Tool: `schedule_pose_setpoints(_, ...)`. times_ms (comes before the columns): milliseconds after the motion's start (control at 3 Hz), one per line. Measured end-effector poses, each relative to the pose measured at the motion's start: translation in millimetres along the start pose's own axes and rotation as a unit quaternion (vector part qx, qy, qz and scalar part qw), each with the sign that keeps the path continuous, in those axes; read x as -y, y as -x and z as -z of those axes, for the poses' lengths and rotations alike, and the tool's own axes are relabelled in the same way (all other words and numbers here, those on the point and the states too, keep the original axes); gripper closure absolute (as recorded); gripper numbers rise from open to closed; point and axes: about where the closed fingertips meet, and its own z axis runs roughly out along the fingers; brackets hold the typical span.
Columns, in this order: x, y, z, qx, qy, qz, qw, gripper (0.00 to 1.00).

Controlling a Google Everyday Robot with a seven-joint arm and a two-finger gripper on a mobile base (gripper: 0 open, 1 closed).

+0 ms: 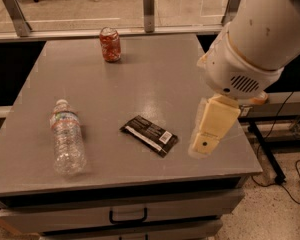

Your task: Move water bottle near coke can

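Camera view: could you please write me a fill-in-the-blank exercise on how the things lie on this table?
The water bottle lies on its ____ on the table.
The coke can stands ____ near the far edge.
The black wrapper lies ____ the bottle and the pincer.
Missing: side; upright; between.
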Motion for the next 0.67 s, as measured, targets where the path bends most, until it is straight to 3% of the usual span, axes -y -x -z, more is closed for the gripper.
schedule_pose_setpoints(333,26,37,-12,0.062,0.011,-0.046,0.9969,0.0)
schedule_pose_setpoints(667,45,72,-37,0.077,0.035,-0.107,0.9907,0.0)
